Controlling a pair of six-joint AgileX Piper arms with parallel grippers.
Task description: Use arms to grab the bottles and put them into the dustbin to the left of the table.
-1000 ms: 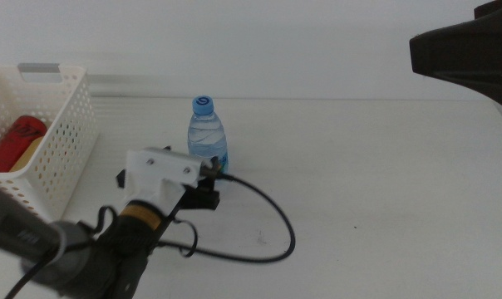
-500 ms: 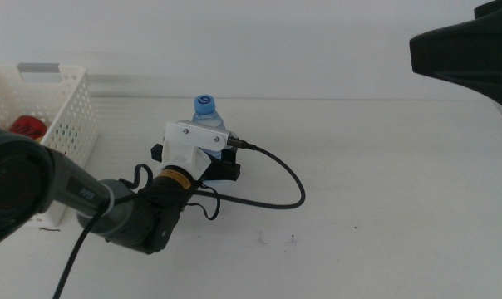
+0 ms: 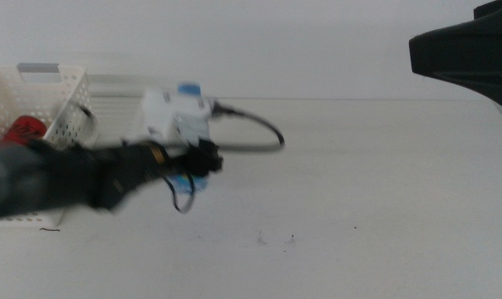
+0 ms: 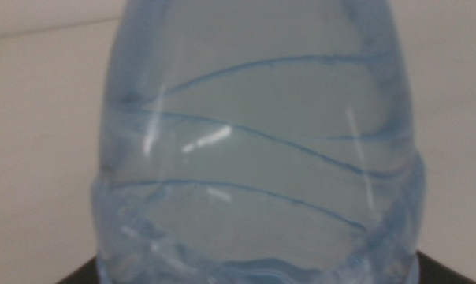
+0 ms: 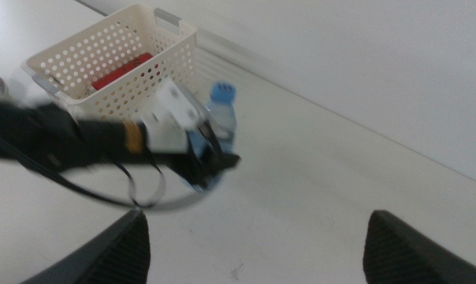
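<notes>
The clear water bottle with a blue cap fills the left wrist view, held between the jaws. My left gripper is shut on it, just right of the dustbin; arm and bottle are motion-blurred. The bottle and the dustbin also show in the right wrist view. A red can lies in the dustbin. The yellow tea bottle is not visible. My right gripper is open and hangs high at the right.
The white table stretches to the right, with a few dark specks near the front. The left arm's black cable loops beside the bottle.
My left gripper reached the water bottle, closed on it, and has swung it left and slightly up toward the dustbin. The right arm has not moved.
</notes>
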